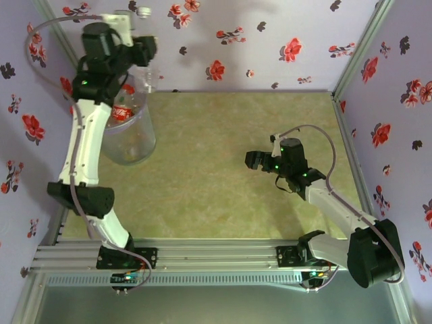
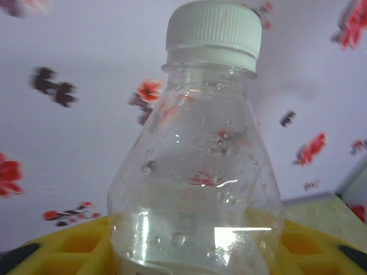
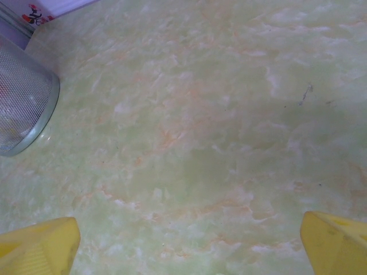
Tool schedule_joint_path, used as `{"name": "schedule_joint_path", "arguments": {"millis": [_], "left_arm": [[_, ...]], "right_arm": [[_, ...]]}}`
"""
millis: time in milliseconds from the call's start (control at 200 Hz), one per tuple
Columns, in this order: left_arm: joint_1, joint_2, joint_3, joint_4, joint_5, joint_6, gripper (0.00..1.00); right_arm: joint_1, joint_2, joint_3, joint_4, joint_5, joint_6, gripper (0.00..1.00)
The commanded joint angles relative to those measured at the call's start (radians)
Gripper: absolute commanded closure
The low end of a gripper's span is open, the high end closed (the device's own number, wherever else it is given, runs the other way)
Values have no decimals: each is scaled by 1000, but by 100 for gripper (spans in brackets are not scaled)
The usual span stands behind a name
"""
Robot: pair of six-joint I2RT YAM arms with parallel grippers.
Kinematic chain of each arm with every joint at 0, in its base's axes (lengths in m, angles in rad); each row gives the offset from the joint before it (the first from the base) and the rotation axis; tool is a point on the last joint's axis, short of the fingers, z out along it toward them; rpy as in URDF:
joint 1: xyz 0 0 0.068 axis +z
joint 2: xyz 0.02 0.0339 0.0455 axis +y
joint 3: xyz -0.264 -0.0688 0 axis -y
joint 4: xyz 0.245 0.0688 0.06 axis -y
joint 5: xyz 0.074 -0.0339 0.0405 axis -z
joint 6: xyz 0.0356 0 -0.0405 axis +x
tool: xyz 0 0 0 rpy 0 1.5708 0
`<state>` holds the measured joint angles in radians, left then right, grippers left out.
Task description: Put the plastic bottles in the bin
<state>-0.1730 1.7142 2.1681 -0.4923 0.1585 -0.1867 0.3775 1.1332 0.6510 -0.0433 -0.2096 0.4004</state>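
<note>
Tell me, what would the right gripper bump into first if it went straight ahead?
Probably the bare table: the right gripper is open and angled down at it. The bin sits off to one side.

Bin (image 1: 128, 145) stands far left on the table (image 1: 236, 155).

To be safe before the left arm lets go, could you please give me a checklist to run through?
1. Left gripper shut on the clear bottle: ok.
2. Clear bottle directly over the mouth of the bin: cannot tell from the top view.
3. Bin upright: ok.
4. Room left beside the red-labelled bottle inside: ok.
5. Right gripper open, apart from the bin: ok.
</note>
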Motion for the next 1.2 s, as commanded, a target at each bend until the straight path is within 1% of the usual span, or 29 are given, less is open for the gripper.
{"name": "schedule_joint_path", "arguments": {"millis": [0, 75, 185, 335, 485, 630, 660, 695, 985, 1195], "left_arm": [[77, -78, -65, 136, 46, -47, 100], [128, -119, -123, 146, 48, -53, 100], [180, -161, -196, 166, 49, -42, 100], [234, -174, -259, 178, 54, -37, 100], [236, -155, -283, 147, 74, 44, 100], [236, -110, -266, 60, 77, 135, 100], [236, -98, -258, 39, 88, 148, 100], [236, -84, -250, 13, 103, 196, 100], [236, -13, -241, -129, 210, 342, 100], [236, 16, -243, -224, 217, 434, 100]], "right_arm": [[-8, -16, -15, 11, 19, -18, 1], [-8, -7, -12, 11, 17, -20, 1], [-8, -1, -12, 20, 12, -14, 1], [-8, 4, -9, 21, 9, -19, 1], [-7, 1, -4, 9, 11, -25, 1], [-8, 1, -4, 5, 18, -24, 1], [-8, 2, -3, 7, 17, -25, 1], [-8, 5, -1, 7, 16, -25, 1], [-8, 23, 4, 11, 9, -26, 1], [-8, 27, 2, 15, 9, -29, 1]]}}
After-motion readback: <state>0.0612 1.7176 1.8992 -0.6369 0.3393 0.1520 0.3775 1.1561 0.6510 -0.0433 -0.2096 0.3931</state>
